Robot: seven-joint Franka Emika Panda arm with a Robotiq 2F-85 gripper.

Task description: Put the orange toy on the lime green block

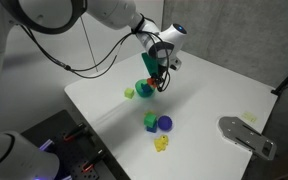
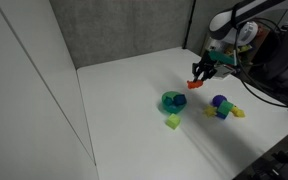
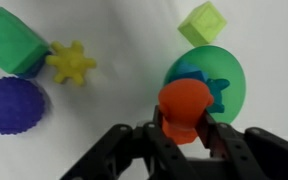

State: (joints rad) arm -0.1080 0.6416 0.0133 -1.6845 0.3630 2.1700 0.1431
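A robotics lab, it seems — white table (image 2: 114, 110), grey partition panel (image 2: 124, 30) behind, metal mounting plate (image 1: 246, 137).

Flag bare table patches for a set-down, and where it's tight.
Widest bare table runs from the green bowl and pale cube out to the wall-side edge. Narrow gap between bowl and lime green block. Tight: block, blue ball, yellow toy cluster; end effector holds the orange toy by the bowl.

Just below the gripper (image 3: 187, 122) sits a dark green bowl (image 3: 227, 70) with something blue inside, a yellow-green cube (image 3: 204, 22) just beyond it. Well off to one side, a yellow spiky toy (image 3: 71, 63) and purple bumpy ball (image 3: 12, 105) lie near each other.
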